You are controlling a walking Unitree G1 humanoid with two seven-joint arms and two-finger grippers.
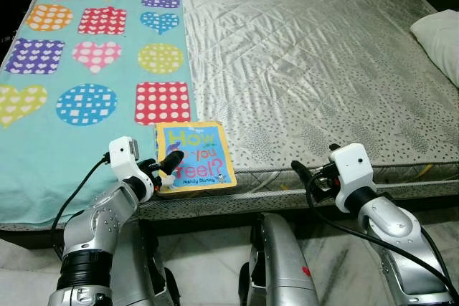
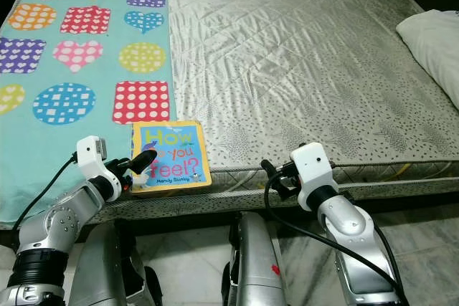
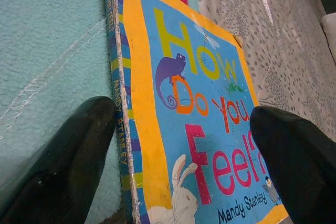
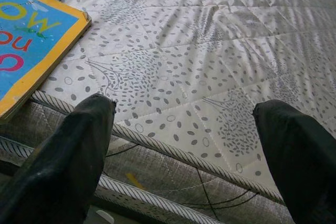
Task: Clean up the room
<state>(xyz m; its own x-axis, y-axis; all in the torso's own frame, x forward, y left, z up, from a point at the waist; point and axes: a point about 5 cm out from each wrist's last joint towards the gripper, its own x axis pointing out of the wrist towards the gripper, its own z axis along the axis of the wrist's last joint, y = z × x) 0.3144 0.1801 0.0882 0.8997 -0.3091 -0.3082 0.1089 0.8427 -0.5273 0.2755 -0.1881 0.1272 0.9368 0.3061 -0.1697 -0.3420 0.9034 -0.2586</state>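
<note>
A children's board book [image 1: 195,157], its yellow-bordered blue cover reading "How Do You Feel?", lay flat at the near edge of the bed [image 1: 308,55]. It sat right where the turquoise blanket [image 1: 43,134] with its coloured hearts and dotted shapes met the bare grey quilted mattress, with its left part on the blanket and its right part on the mattress. One near corner of the book reached almost to the mattress edge.

The left gripper [image 1: 163,165] was at the book's near left corner. Its fingers [image 3: 63,161] were spread apart, one lying on the blanket against the book's striped spine and the other over the cover near the author's name. The book lay between them, but they were not clamped on it.

The right gripper [image 1: 310,175] hung just in front of the mattress edge, well to the right of the book. Its fingers [image 4: 68,156] were likewise released and wide apart, grasping nothing, with the piped seam of the mattress showing between them in the right wrist view.

A white pillow [image 1: 439,41] lay at the far right side of the bed. Below the bed edge, the robot's silver legs stood on a pale marbled floor [image 1: 208,277].
</note>
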